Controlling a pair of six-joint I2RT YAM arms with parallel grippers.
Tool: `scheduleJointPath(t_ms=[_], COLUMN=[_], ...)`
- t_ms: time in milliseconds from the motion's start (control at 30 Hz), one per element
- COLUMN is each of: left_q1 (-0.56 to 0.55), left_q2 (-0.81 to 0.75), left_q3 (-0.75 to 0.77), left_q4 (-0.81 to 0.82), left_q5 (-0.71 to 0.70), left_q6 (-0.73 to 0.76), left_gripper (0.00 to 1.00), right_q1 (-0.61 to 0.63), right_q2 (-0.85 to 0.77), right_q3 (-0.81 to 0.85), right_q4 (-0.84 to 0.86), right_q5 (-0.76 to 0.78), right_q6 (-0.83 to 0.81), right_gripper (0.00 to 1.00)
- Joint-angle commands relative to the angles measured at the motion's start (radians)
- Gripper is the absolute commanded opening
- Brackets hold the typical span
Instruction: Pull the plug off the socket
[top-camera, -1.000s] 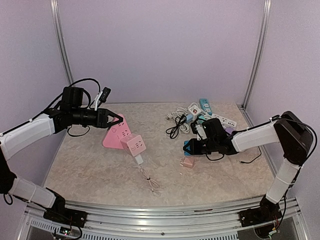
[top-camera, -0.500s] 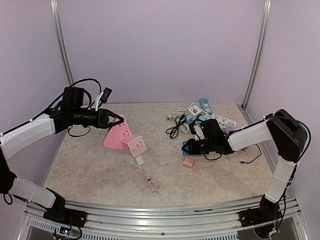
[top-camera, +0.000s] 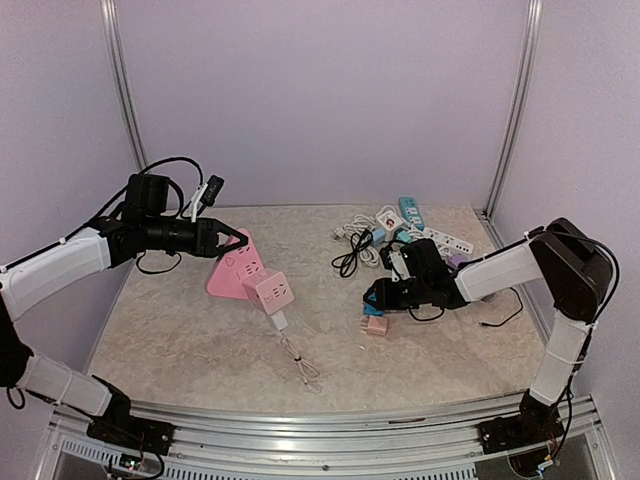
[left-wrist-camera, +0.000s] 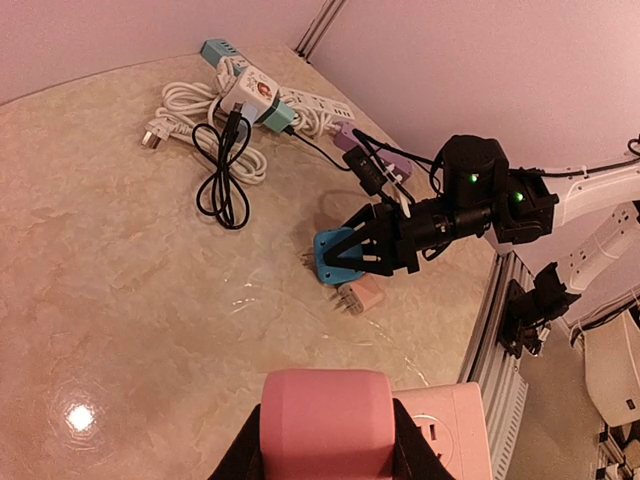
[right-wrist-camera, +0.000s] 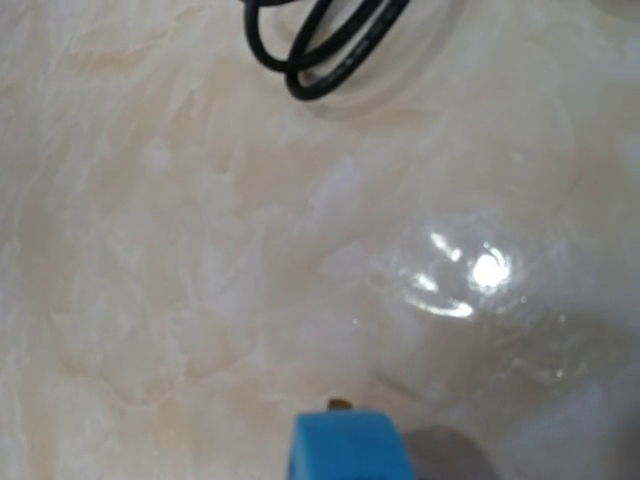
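**A:** Where's the socket?

**B:** The pink socket strip (top-camera: 232, 268) is held up on the left, above the tabletop (top-camera: 170, 335). The left gripper (top-camera: 232, 240) has its jaws clamped on the far end, and a pink cube plug (top-camera: 272, 291) sits at the near end.

**A:** And the right gripper (top-camera: 372, 296)?

**B:** It's at a blue plug (left-wrist-camera: 330, 258), beside a small pink plug (top-camera: 376, 325). I can't tell whether the jaws grip it. Best to lift clear, then pull the cube straight out.

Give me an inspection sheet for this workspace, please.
Surface: marbled table, glare spots.
Job's things: pink socket block, pink cube adapter and white plug at its near end.
Clutter: blue plug, small pink plug, power strips back right.
Grippers: left gripper shut on pink socket block; right gripper at blue plug, grip unclear.
Cables: black cable coiled; white cable trails from white plug.
Surroundings: lilac walls, metal frame.
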Motion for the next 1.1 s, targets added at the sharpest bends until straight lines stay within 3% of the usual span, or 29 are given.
scheduleJointPath(t_ms=[0, 200, 367, 600, 733, 933, 1067], left_q1=[-0.008, -0.008, -0.008, 0.002, 0.03, 0.066, 0.071], left_q2=[-0.004, -0.005, -0.007, 0.004, 0.018, 0.065, 0.096], left_q3=[0.007, 0.007, 0.004, -0.001, -0.011, -0.027, -0.03], left_q4=[0.031, 0.031, 0.035, 0.045, 0.075, 0.143, 0.167], left_q5=[0.012, 0.007, 0.005, -0.004, 0.014, 0.116, 0.149], left_q6=[-0.006, -0.006, -0.009, -0.04, -0.093, -0.181, -0.213], left_gripper=[0.0, 0.0, 0.0, 0.0, 0.0, 0.0, 0.0], right_q1=[-0.009, -0.009, -0.009, -0.01, -0.005, 0.118, 0.25], right_q2=[0.002, -0.047, -0.102, -0.199, -0.313, -0.503, -0.54], right_q3=[0.016, 0.004, -0.024, -0.07, -0.131, -0.196, -0.201], right_q4=[-0.036, -0.09, -0.101, -0.103, -0.039, 0.033, 0.092], right_q5=[0.034, 0.112, 0.171, 0.218, 0.153, 0.176, 0.251], right_q6=[-0.006, -0.028, -0.043, -0.081, -0.114, -0.174, -0.188], right_gripper=[0.4, 0.48, 0.63, 0.72, 0.75, 0.78, 0.79])
